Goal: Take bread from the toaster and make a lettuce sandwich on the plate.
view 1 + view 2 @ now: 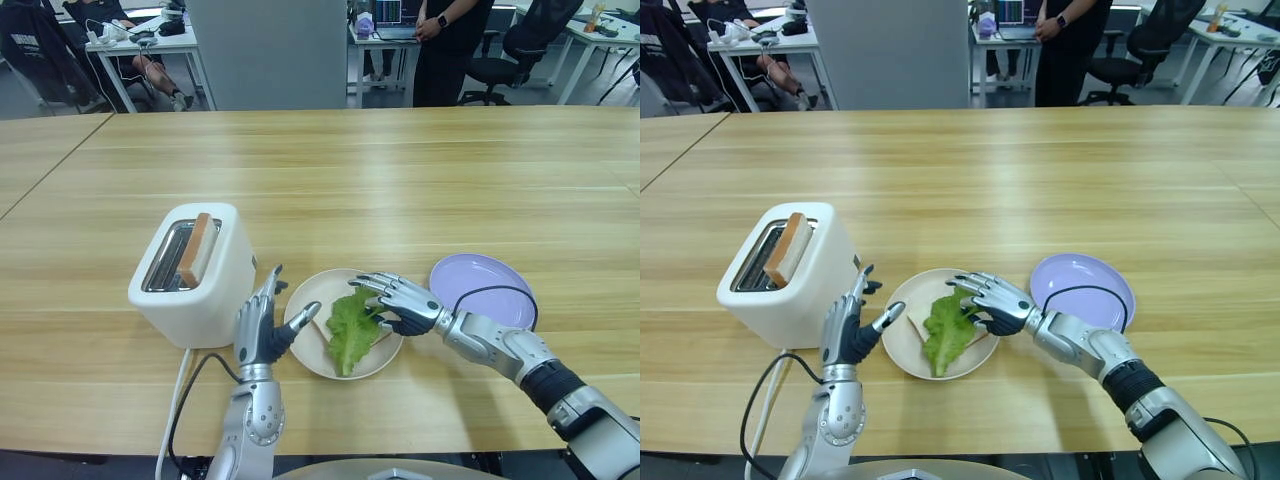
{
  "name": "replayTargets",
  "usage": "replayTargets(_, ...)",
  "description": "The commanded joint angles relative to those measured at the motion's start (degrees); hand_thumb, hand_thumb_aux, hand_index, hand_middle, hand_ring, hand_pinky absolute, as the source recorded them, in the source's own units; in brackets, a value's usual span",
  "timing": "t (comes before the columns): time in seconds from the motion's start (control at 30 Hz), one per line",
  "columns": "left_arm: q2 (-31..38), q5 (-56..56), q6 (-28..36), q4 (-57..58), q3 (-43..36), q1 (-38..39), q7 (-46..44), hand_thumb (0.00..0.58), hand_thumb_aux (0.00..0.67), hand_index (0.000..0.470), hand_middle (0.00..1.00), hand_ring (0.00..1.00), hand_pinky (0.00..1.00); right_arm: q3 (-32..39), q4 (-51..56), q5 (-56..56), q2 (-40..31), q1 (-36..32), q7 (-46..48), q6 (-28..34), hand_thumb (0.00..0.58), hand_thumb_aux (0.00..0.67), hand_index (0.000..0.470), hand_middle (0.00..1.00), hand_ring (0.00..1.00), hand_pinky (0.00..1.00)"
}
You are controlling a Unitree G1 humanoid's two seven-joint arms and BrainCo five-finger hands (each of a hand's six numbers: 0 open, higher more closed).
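My right hand [405,305] met the lettuce [350,332] from the plate's [385,352] three o'clock (grip unclear); I'd centre it gently. Left hand [258,328] hung open at nine.

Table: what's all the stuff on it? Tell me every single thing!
table: one, light wood, under everything
toaster: one, white, near left
toaster slice: one, brown-crusted, standing up out of the toaster slot
cord: one, white, running from the toaster off the near edge
beige plate: one, beige, right of the toaster
plate slice: one, pale, on the beige plate under the lettuce
lettuce: one leaf, green, on top of the plate slice
purple plate: one, purple, right of the beige plate
cable: one, black, looped over the purple plate
left hand: silver, open, between toaster and beige plate
right hand: silver, at the lettuce's right edge
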Motion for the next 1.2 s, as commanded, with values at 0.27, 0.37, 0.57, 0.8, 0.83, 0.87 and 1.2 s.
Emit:
replayTargets(0.27, -1.2, 19.5, 7.2, -18.2, 2.1, -6.5, -15.4, 0.0, 0.0, 0.0, 0.33, 0.33, 0.33, -1.2, 1.5, -2.1, 2.8, -1.0, 0.4, 8.2, 0.58, 0.67, 0.46, 0.0, 0.0, 0.0)
replayTargets(0.37, -0.4, 22.9, 6.8, -20.4, 4.5, -7.9, -17.8, 0.0, 0.0, 0.0, 0.33, 0.33, 0.33, -2.4, 0.8, -1.7, 3.0, -0.5, 0.2, 10.8, 0.422, 0.321, 0.22, 0.0, 0.0, 0.0)
replayTargets(0.57, 3.8, 27.8, 6.6, -27.2, 17.3, -7.5, -20.7, 0.0, 0.0, 0.0, 0.35, 0.35, 0.35, -8.4, -5.6, 5.9, 2.3, 3.7, 6.4, 15.6, 0.0, 0.0, 0.0, 0.0, 0.0, 0.0)
replayTargets(0.8, 5.1, 22.2, 5.5, -28.7, 26.7, -5.3, -22.4, 0.0, 0.0, 0.0, 0.35, 0.35, 0.35, -15.5, -22.1, 11.4, 0.2, 12.3, 13.1, 20.5, 0.0, 0.0, 0.0, 0.0, 0.0, 0.0)
replayTargets(0.83, 5.3, 21.4, 5.1, -28.2, 27.4, -5.1, -22.4, 0.0, 0.0, 0.0, 0.34, 0.34, 0.34, -16.3, -24.3, 11.5, -0.1, 13.8, 13.8, 21.3, 0.0, 0.0, 0.0, 0.0, 0.0, 0.0)
replayTargets(0.87, 5.6, 20.9, 4.7, -27.5, 28.1, -4.8, -22.6, 0.0, 0.0, 0.0, 0.35, 0.35, 0.35, -17.3, -26.3, 12.1, -0.4, 15.2, 14.7, 22.0, 0.0, 0.0, 0.0, 0.0, 0.0, 0.0)
replayTargets(1.2, 5.1, 18.2, 6.9, -7.0, 26.4, -3.3, -25.6, 0.0, 0.0, 0.0, 0.33, 0.33, 0.33, -25.7, -40.0, 45.1, 9.1, 26.1, 29.5, 30.2, 0.0, 0.0, 0.0, 0.0, 0.0, 0.0)
